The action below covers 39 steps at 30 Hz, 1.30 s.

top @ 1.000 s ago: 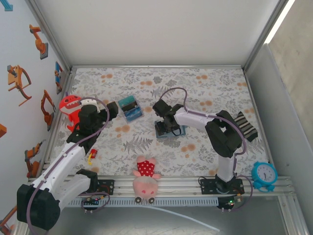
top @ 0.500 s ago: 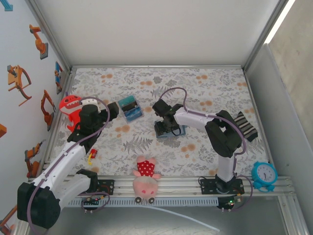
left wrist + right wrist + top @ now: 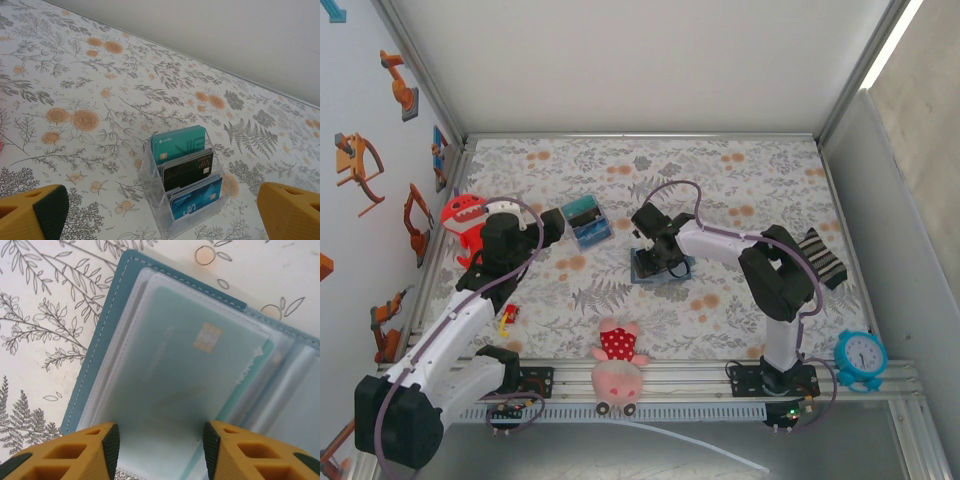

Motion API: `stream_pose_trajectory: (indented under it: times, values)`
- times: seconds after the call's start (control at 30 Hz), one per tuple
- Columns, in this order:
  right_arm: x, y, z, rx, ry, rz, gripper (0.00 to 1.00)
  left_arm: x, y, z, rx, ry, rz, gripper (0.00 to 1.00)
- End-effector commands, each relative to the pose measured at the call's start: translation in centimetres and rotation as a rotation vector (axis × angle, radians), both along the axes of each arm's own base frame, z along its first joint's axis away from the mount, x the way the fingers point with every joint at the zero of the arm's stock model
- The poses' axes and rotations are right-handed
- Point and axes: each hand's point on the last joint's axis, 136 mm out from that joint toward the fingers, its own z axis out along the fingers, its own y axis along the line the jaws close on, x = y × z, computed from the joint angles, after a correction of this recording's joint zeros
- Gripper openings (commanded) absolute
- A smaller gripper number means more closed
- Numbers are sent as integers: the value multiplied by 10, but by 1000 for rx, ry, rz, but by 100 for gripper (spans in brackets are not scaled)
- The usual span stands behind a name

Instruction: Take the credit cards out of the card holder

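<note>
Item 1. The card holder [image 3: 650, 270] lies open and flat on the floral table [image 3: 750, 190], near the middle of the top view. In the right wrist view the card holder [image 3: 107, 335] shows a slate-blue stitched cover with clear sleeves. A pale teal card [image 3: 210, 335] with a gold chip sits inside the uppermost sleeve.

Item 2. The right gripper [image 3: 660, 255] stands directly over the holder. In its own view the right gripper [image 3: 157, 440] has its yellow fingers [image 3: 75, 450] partly apart, with the sleeve and card running between the pads. We cannot tell whether the pads press on the sleeve.

Item 3. The left gripper [image 3: 555, 222] sits at 9 o'clock from the holder, well apart from it. In its own view the left gripper [image 3: 162, 212] has its jaws spread wide with nothing between the pads.

Item 4. A clear stand [image 3: 586, 221] is at 10 o'clock from the holder, just beside the left gripper. The clear stand [image 3: 150, 185] holds three upright stacks of cards: teal [image 3: 177, 142], black [image 3: 187, 170] and blue [image 3: 197, 197].

Item 5. Other goods on the table:
- a red dinosaur toy [image 3: 463, 222] at the 9 o'clock edge
- a pink plush toy [image 3: 618, 365] at 6 o'clock
- a striped sock [image 3: 820, 257] at 3 o'clock
- a blue alarm clock [image 3: 860, 358] at 4 o'clock
</note>
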Motion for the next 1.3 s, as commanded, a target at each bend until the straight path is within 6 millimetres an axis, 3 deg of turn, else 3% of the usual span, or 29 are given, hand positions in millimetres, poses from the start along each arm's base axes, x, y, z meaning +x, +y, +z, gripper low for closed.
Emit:
stream_pose_trajectory:
  times: [0.0, 0.13, 0.47, 0.87, 1.27]
  values:
    - [-14, 2, -3, 6, 30, 29, 47, -2, -8, 24, -23, -47, -49, 97]
    - [-8, -7, 8, -37, -18, -3, 56, -3, -11, 31, -33, -64, -62, 97]
    - [-4, -8, 40, -67, -118, -22, 58, -4, 2, 30, -35, -64, 11, 97]
    - [2, 19, 21, -87, -106, 35, 57, -5, 11, 24, -39, -39, 69, 97]
    - [0, 7, -3, -153, -80, 22, 57, -8, 13, 23, -31, -40, 73, 97]
